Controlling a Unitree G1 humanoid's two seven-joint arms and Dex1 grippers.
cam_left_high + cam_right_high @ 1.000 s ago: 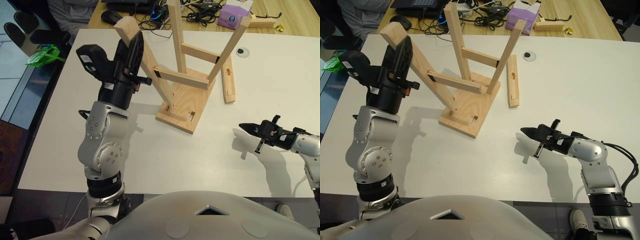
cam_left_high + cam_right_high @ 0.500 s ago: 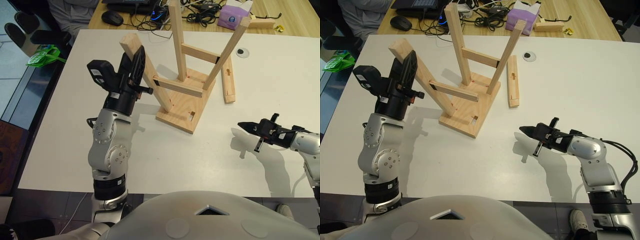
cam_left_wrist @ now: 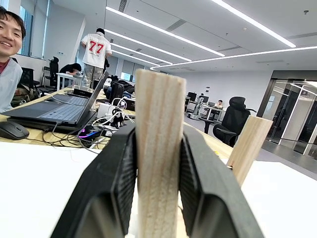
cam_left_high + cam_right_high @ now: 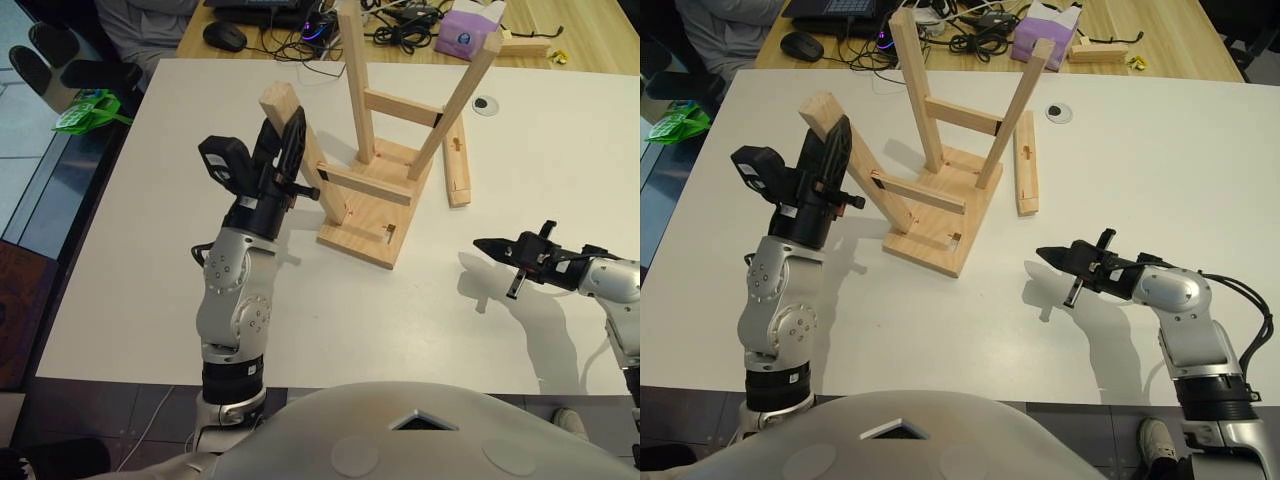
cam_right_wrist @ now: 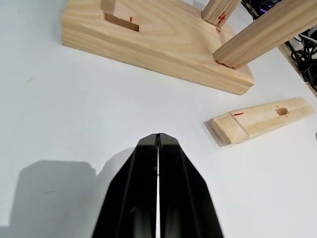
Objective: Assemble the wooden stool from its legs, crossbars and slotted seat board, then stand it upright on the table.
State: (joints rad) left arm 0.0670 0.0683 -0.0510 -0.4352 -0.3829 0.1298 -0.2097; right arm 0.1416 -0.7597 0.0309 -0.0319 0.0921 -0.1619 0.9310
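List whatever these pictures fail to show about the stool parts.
- Held leg, lower end: in the left wrist view the left gripper blocks it; in the eye views the joint is too small to judge seated or not.
- Seat board: top side faces the table; the right wrist view's top edge cuts it.
- Loose leg: red marks too small to read.

Mouse [image 4: 223,36], cables [image 4: 405,25], purple box [image 4: 470,30] on far desk [image 4: 600,25]; green bag [image 4: 85,108].
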